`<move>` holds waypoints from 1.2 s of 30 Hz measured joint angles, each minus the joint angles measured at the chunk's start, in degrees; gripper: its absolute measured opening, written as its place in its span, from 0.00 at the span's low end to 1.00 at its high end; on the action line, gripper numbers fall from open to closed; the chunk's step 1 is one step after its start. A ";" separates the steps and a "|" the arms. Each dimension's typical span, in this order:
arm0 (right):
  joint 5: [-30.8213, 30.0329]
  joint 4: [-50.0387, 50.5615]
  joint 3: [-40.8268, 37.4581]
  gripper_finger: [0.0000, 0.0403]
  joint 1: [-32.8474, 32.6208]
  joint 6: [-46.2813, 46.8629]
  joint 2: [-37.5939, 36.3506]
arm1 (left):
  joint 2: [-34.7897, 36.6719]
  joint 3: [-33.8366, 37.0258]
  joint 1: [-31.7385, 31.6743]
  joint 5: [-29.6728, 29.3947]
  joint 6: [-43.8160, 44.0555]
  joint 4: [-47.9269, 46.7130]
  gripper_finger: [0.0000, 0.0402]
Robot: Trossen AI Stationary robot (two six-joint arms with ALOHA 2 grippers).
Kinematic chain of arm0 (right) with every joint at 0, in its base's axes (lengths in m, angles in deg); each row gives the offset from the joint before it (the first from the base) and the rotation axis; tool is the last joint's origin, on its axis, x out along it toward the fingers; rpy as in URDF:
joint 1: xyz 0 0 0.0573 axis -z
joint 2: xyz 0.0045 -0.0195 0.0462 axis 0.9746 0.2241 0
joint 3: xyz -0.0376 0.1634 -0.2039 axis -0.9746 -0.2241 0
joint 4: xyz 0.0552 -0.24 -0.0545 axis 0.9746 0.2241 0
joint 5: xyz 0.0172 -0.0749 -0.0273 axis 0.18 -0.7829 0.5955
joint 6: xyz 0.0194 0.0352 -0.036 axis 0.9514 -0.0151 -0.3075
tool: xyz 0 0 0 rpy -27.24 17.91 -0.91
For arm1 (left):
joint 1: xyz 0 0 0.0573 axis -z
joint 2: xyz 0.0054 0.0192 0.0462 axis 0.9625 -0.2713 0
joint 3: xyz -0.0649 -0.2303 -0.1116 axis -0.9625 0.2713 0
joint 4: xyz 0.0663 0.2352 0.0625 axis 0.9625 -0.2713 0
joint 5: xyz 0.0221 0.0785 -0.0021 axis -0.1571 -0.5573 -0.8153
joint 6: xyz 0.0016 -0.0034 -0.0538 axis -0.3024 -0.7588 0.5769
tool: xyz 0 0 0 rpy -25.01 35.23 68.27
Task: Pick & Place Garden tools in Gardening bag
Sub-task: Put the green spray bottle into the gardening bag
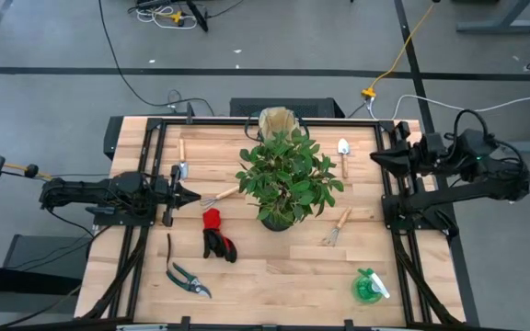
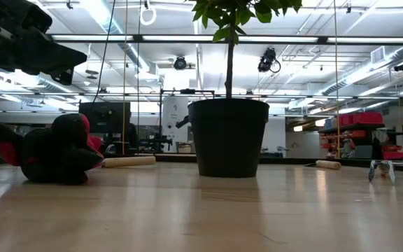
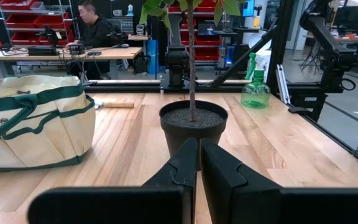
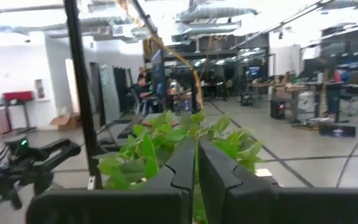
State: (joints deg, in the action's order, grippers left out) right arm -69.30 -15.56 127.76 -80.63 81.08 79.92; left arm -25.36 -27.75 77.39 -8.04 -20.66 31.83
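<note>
Garden tools lie scattered around the potted plant (image 1: 287, 179) at the table's (image 1: 274, 276) middle, none yet in the gardening bag (image 1: 278, 122), which stands at the far edge behind the plant. The pruning shears (image 1: 188, 279) lie near the near left corner, the gloves (image 1: 216, 234) just left of the pot, the spray bottle (image 1: 369, 286) near the near right corner. One hand rake (image 1: 219, 196) lies beside the left gripper (image 1: 194, 195), another hand rake (image 1: 335, 227) right of the pot, and two trowels (image 1: 343, 153) lie toward the far edge. Both grippers are closed and empty; the right gripper (image 1: 376, 157) is moving high over the right edge. Wooden handles are probably light, stiff and easiest to pinch mid-shaft. Gloves are likely soft and will bunch, and the bottle looks smooth, so take its neck.
</note>
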 joint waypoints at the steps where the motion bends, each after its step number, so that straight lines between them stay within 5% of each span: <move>1: 0.94 0.00 0.00 0.06 0.01 -0.03 0.48 | 0.01 0.01 -0.02 0.00 -0.02 0.00 0.06; 26: 4.20 0.54 0.00 0.06 -0.47 2.35 4.67 | 0.02 0.02 -0.01 0.00 -0.02 0.02 0.06; 36: -3.13 10.72 0.00 0.06 -12.02 -2.36 4.67 | 0.01 0.00 0.00 0.00 -0.01 -0.01 0.06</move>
State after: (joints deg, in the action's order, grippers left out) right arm -72.43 -4.84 127.76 -92.65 78.72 84.59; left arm -25.36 -27.75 77.39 -8.04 -20.67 31.82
